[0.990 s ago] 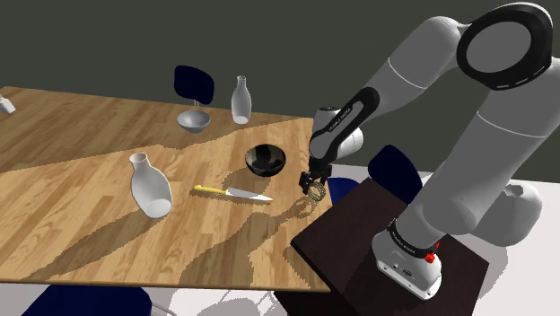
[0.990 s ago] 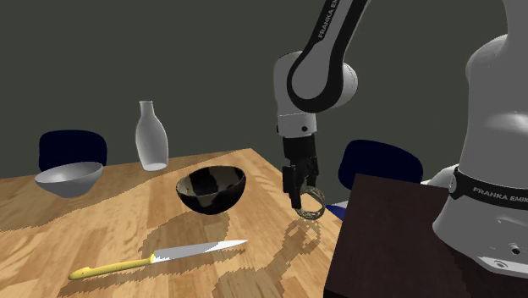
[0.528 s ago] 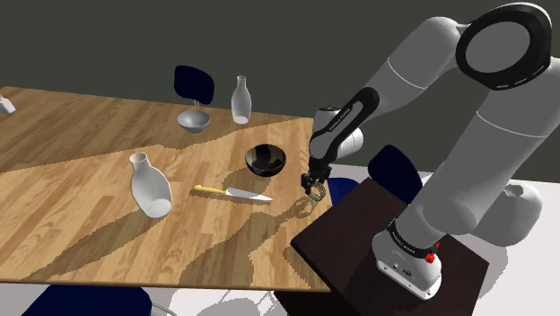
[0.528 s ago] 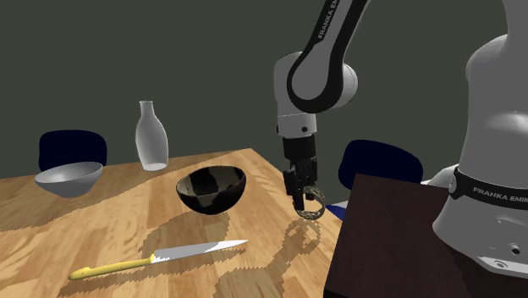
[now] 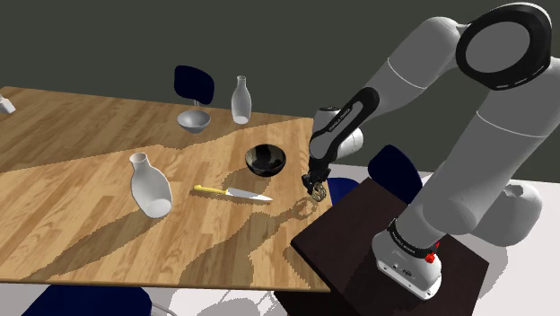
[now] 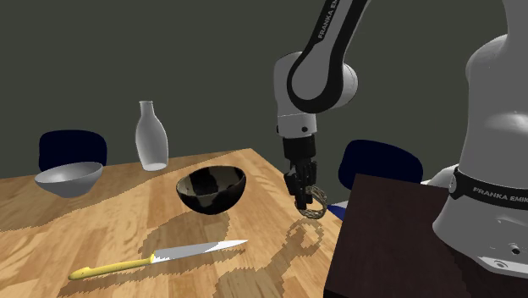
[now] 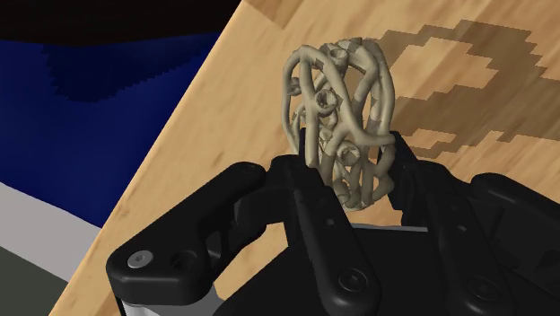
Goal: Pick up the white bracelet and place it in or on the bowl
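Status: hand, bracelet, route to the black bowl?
Robot hand shut on beige lattice bracelet. Bracelet held above table edge. Route to black bowl looks open; knife lies off it.

Home dining rm, wood table, chairs

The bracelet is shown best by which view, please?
The wrist view: the bracelet appears close, its openwork lattice plain. The shoulder and second exterior views show it as a small ring at the gripper tip.
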Robot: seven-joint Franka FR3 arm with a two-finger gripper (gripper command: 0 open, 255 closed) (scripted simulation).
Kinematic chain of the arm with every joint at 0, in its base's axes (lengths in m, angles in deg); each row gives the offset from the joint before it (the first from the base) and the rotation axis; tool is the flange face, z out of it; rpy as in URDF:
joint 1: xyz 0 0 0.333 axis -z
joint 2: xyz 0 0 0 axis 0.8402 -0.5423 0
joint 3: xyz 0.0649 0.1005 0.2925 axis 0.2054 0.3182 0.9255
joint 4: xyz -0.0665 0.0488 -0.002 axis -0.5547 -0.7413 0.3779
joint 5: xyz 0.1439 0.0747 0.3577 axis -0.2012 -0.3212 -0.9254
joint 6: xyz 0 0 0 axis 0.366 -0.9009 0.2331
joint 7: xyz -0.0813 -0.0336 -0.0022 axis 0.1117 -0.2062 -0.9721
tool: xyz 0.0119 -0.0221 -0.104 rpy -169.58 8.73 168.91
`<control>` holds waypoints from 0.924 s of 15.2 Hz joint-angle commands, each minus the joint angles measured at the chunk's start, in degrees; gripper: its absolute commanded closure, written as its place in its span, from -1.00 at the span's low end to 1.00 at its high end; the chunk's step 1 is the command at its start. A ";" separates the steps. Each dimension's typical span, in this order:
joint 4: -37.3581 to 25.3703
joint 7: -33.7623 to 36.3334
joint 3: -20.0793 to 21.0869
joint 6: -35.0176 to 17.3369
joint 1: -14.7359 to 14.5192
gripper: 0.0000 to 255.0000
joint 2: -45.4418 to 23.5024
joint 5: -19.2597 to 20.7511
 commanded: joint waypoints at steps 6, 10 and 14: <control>0.46 1.93 -0.53 4.62 0.01 1.00 5.19 2.26; 0.52 3.20 -0.69 8.46 0.22 1.00 9.16 3.72; 0.30 4.24 -0.71 12.38 0.48 1.00 12.91 4.86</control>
